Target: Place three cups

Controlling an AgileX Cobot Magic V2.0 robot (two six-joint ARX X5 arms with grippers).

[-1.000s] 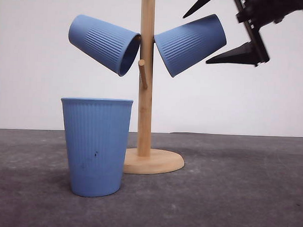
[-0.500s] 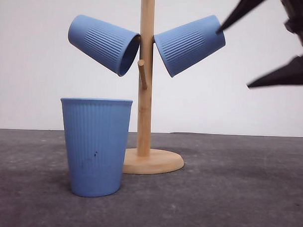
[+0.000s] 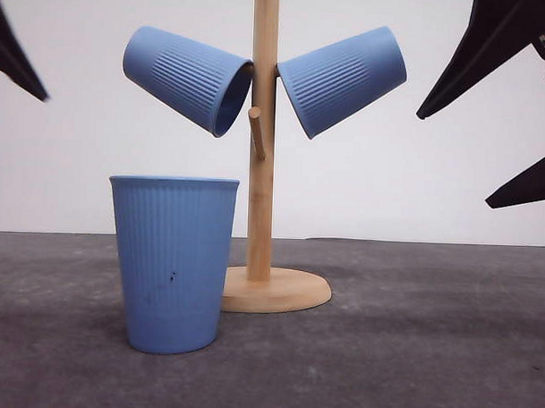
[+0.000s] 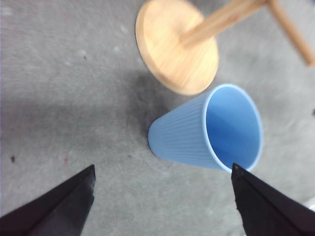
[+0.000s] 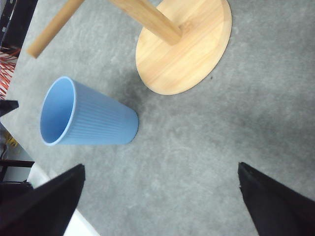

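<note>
Two blue ribbed cups hang mouth-down on the pegs of a wooden stand (image 3: 260, 195): one on the left (image 3: 187, 78), one on the right (image 3: 341, 79). The third cup (image 3: 172, 263) stands upright on the grey table, just left of the stand's base and nearer the camera. It is also in the left wrist view (image 4: 197, 132) and the right wrist view (image 5: 88, 115). My right gripper (image 3: 453, 160) hangs open and empty to the right of the hung cups. A finger (image 3: 13, 56) of my left gripper shows at the upper left. Both grippers (image 4: 162, 167) (image 5: 161, 166) are open above the table.
The stand's round wooden base (image 4: 177, 44) (image 5: 184, 44) rests on the grey table (image 3: 411, 352). A free peg (image 3: 256, 132) points toward the camera below the hung cups. A white wall closes the back. Cables and dark gear (image 5: 12, 29) lie past the table's edge.
My right gripper has drawn back from the right hung cup, going right and lower, still open. A left gripper finger has come into the front view at the upper left. The cups have not moved.
</note>
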